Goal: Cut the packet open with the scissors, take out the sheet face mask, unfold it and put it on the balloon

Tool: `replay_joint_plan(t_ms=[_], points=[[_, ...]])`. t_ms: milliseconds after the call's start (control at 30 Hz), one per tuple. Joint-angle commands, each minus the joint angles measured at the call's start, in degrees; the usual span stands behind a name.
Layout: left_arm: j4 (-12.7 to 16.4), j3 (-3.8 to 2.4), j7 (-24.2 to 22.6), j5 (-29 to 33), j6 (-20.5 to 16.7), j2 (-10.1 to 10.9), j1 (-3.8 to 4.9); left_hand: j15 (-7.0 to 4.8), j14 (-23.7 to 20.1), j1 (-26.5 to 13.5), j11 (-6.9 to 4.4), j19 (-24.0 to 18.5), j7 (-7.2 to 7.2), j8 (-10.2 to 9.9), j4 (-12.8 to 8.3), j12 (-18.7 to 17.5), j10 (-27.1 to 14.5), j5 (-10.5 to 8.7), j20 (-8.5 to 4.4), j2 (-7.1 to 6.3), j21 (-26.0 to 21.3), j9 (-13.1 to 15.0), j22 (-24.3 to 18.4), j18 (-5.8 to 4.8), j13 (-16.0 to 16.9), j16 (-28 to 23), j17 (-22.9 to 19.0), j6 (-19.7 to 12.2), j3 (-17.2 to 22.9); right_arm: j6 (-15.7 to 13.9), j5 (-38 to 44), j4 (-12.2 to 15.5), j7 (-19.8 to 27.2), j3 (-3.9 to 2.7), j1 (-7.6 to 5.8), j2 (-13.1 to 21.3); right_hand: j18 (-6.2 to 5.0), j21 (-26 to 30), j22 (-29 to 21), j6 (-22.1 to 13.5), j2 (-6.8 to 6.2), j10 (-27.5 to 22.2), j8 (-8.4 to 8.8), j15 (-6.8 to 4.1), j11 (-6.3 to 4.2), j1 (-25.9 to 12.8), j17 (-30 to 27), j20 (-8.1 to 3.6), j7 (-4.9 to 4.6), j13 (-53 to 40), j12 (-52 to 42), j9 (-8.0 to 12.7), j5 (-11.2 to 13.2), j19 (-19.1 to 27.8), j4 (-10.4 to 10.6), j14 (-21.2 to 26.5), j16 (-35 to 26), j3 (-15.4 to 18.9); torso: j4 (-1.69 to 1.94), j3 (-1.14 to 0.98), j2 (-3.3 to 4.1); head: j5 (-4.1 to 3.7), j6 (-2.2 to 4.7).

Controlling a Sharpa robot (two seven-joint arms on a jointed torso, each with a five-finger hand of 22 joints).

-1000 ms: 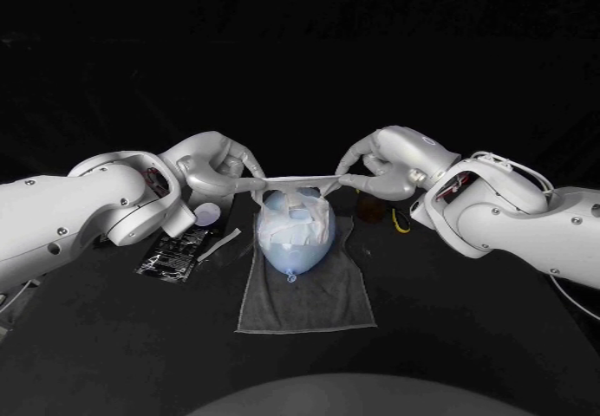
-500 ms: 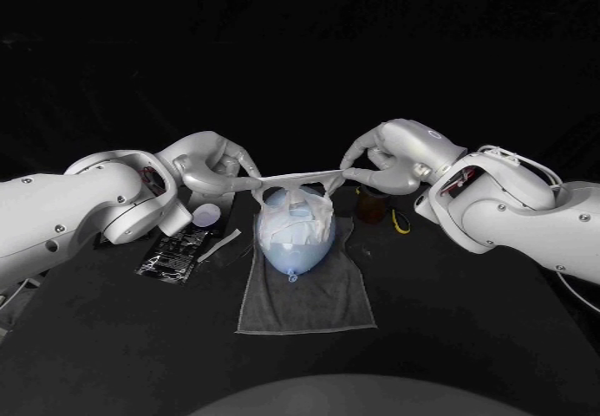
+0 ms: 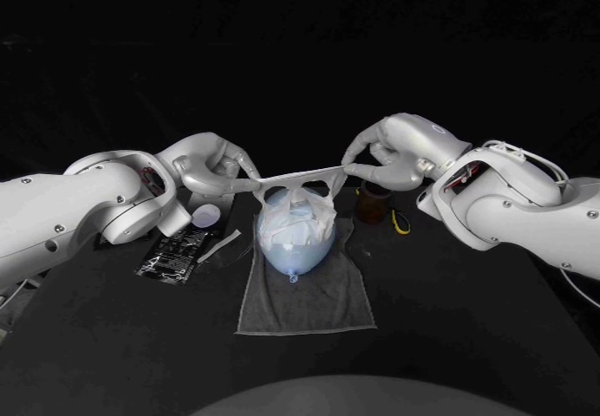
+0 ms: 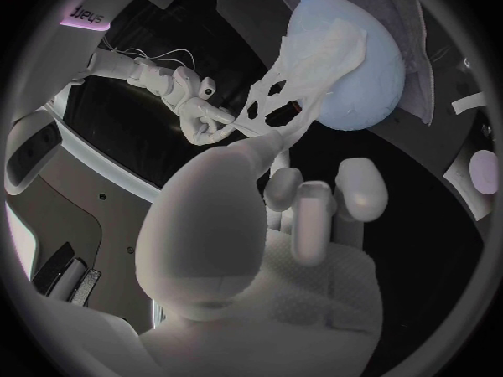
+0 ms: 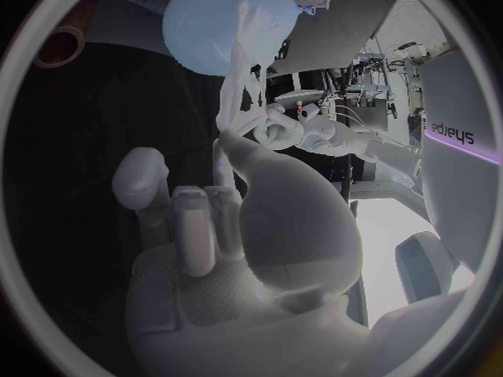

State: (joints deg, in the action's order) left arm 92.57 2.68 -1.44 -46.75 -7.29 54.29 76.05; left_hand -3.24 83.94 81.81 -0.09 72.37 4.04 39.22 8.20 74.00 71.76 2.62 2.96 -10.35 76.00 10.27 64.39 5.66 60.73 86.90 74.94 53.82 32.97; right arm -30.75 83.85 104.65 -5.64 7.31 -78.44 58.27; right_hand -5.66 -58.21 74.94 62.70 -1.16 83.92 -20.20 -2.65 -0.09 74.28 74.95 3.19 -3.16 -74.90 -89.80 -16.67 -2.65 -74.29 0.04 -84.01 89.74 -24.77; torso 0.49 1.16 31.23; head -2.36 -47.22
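Centrally, grey towel [image 3: 306,299] lies low in frame, pale blue balloon [image 3: 295,254] resting on its far end, dark packet [image 3: 175,253] just left of it. Above, sheet face mask [image 3: 310,224] drapes over the balloon's upper part. Its top edge is stretched taut between left hand [image 3: 215,173] and right hand [image 3: 381,160], and each hand pinches one end in its fingertips.

Just under the right hand [image 3: 381,163], a brown jar or cup is sitting; the sheet mask [image 3: 300,204] is covering the balloon's [image 3: 295,250] end nearest that hand.
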Motion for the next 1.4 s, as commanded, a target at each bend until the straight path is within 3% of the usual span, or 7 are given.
replay_joint_plan(t_ms=[33,267,767,1400], points=[[-0.4,-0.02,0.0,0.3,0.1,0.2,0.07,0.26,2.8,0.7,0.47,-0.3,0.57,-0.2,-0.2,-0.1,0.1,0.18,-0.05,0.16,-0.2,4.6,0.1,0.19,0.2,-0.3,5.3,0.0,0.3,1.0,0.4,-0.1,-1.4,-0.08,-0.21,0.4,-0.53,-0.3,6.7,0.4,0.11,6.1,-1.48,-0.56,-0.35,0.6,15.1,0.14,-0.16,-15.1,-0.2,-2.0,-0.1,-0.4,0.3,-6.0,0.3,0.0,0.03,0.02,0.01,0.00,0.02],[-0.6,-0.03,-0.4,0.7,-1.0,0.3,0.18,0.30,2.8,0.6,0.51,-0.1,0.61,-0.2,-0.2,0.0,0.2,0.17,-0.03,0.27,0.0,4.6,0.4,0.12,0.3,-0.2,5.5,-0.1,0.4,1.8,1.2,0.0,-1.8,-0.09,-0.66,0.7,-0.53,-0.3,6.7,0.4,0.11,6.1,-1.48,-0.56,-0.35,0.6,15.1,0.14,-0.16,-15.1,-0.2,-2.0,-0.1,-0.4,0.3,-6.0,0.3,0.0,0.04,0.03,0.08,0.04,0.09],[-2.2,-0.08,-0.8,2.6,-0.9,0.0,2.23,0.32,3.0,0.6,0.53,0.2,0.62,-0.2,-0.2,0.2,0.5,0.17,-0.02,0.31,0.2,4.6,0.8,0.04,0.7,-0.1,5.9,-0.1,0.5,2.2,3.3,-1.4,-2.7,-0.09,-1.70,0.0,-0.47,-0.6,6.8,0.4,0.00,6.1,-1.61,-0.57,-0.37,0.7,15.1,0.13,-0.13,-15.1,-0.2,-2.1,-0.1,-0.6,0.3,-6.0,0.3,0.1,0.02,0.01,0.00,0.09,0.10],[-4.6,-0.07,0.6,2.6,-0.9,-2.3,2.88,0.36,3.0,0.1,0.56,0.2,0.58,-0.1,-0.2,0.0,0.3,0.16,0.04,0.06,0.2,4.6,0.8,0.04,0.2,-0.1,5.9,0.0,0.4,0.8,2.9,-2.4,-3.0,-0.09,-1.82,-0.7,-0.43,-0.8,6.9,0.4,-0.06,6.1,-1.72,-0.59,-0.39,0.7,15.1,0.11,-0.10,-15.1,-0.2,-2.1,-0.1,-0.7,0.4,-6.0,0.3,0.1,-0.02,-0.04,0.07,0.03,0.21]])
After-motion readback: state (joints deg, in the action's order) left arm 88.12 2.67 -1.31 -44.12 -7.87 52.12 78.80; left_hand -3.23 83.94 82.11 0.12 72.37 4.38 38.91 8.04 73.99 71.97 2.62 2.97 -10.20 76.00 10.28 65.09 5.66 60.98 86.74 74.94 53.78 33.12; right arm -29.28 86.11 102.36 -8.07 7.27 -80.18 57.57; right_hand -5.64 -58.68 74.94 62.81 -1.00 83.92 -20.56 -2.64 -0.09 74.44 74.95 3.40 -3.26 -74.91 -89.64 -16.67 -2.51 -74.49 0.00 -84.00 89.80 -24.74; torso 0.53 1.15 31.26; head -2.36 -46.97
